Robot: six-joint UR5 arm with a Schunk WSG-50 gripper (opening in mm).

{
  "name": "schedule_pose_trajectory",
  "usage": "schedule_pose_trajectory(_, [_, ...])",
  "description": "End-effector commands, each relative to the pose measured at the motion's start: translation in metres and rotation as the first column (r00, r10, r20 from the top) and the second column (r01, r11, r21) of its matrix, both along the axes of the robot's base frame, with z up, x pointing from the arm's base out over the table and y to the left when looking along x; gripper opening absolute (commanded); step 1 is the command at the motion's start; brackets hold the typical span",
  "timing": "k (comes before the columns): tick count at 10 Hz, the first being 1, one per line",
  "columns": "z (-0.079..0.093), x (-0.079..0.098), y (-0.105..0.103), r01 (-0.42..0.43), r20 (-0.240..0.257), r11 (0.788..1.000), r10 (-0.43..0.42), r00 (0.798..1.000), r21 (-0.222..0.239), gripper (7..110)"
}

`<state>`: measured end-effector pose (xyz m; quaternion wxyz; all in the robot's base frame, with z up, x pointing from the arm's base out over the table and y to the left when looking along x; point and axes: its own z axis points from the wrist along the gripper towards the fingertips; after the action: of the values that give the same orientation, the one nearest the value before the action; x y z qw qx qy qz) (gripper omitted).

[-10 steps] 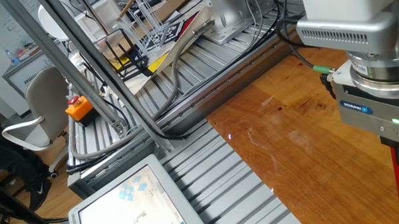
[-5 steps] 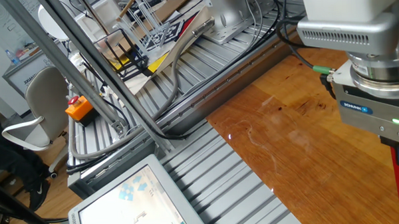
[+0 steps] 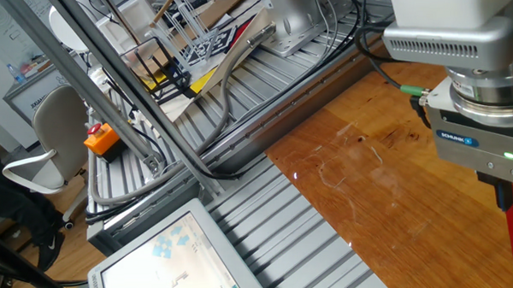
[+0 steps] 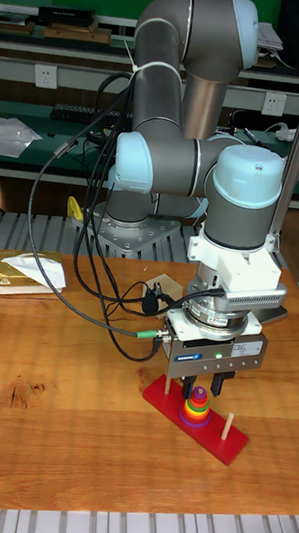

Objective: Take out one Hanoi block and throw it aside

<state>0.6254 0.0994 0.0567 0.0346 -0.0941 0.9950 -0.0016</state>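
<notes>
The Hanoi block is visible atop the rainbow ring stack point(image 4: 195, 405), directly under the gripper point(image 4: 203, 385), whose jaws stand apart.

Bright even light, sharp, slight tabletop point(image 3: 369, 183) glare.

my gripper point(image 4: 205, 382) hangs right over the ring stack point(image 4: 195, 406) on the red base point(image 4: 214, 435) in the lower middle of the frame. a bare peg point(image 4: 226, 425) stands just right. cables point(image 4: 91, 283) crowd the upper left; bare table point(image 4: 68, 437) lies open lower left.
</notes>
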Motion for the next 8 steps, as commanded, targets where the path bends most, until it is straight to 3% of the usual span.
schedule_pose_trajectory(1, [0.0008,0.0012,0.0029,-0.001,0.002,1.0,0.001,1.0,0.019,44])
schedule_pose_trajectory(8, [-0.0007,-0.0006,0.0007,0.008,-0.005,1.0,-0.008,1.0,0.01,44])
